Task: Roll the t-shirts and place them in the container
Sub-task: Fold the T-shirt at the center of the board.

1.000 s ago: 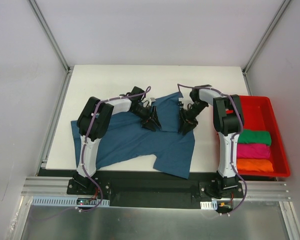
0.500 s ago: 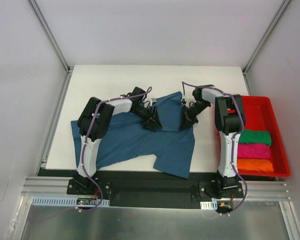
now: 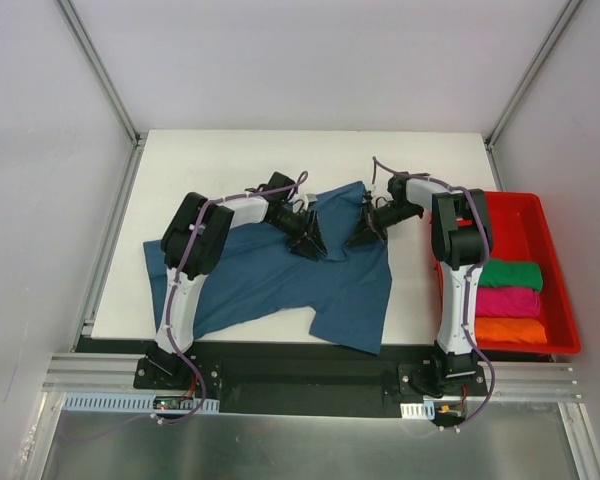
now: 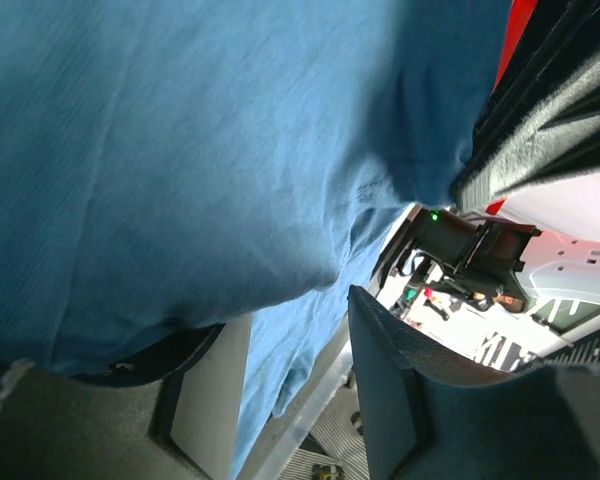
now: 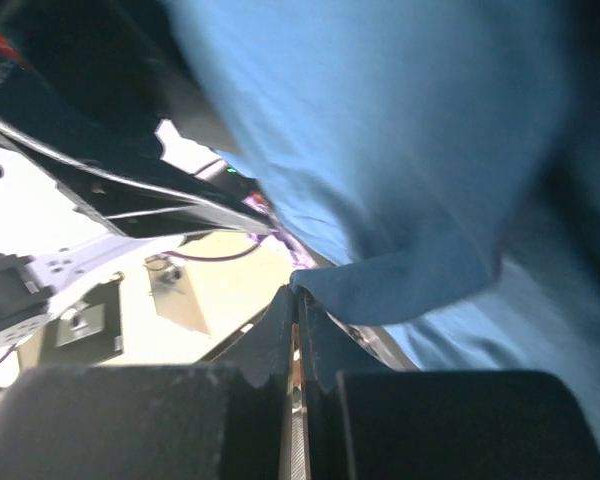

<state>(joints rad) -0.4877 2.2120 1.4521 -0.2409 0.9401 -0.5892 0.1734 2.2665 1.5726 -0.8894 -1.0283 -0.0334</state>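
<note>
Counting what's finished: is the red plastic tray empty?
No: the red plastic tray holds a green rolled t-shirt, a magenta rolled t-shirt and an orange rolled t-shirt.

No legible txt, nos. or brand marks anywhere. Left wrist view: dark lettering on a white robot part (image 4: 495, 345), too blurred and cut off to read.

A white counter (image 3: 230, 160) fills the middle of the enclosure. A red plastic tray (image 3: 520, 225) rests at its right edge, long side running front to back. Grey walls and slanted aluminium rails (image 3: 101, 72) surround both.
</note>
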